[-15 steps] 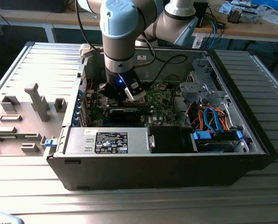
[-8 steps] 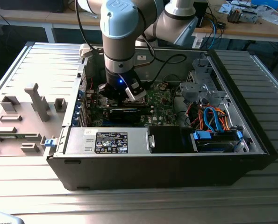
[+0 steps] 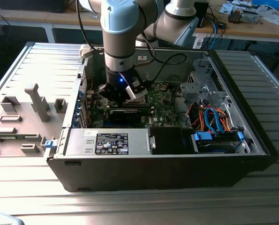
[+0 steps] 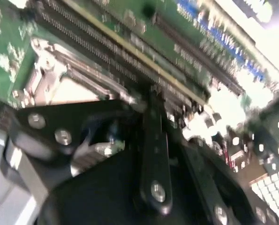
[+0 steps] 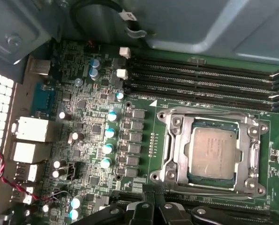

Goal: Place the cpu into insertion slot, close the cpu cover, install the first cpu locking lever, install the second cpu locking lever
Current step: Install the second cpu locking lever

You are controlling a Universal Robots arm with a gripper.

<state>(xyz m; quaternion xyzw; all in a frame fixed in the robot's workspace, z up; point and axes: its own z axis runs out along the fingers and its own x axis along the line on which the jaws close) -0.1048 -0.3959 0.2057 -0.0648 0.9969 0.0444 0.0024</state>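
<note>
Silver-grey cpu point(image 5: 213, 152) sits seated in the insertion slot point(image 5: 212, 183), with the cpu cover point(image 5: 177, 149) down around it, near the memory slots point(image 5: 200, 79) on the green motherboard point(image 5: 94, 140). Gripper point(image 5: 151, 210) hovers just beside the socket's edge, fingertips nearly together, holding nothing. Lever work looks in hand; it'll need a careful hook onto the first lever.

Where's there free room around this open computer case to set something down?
Free: the ribbed metal table in front of the computer case, and the strip at the exterior view's right. Crowded: the grey fixture blocks at the exterior view's left, and inside around the motherboard, where the gripper hangs.
</note>
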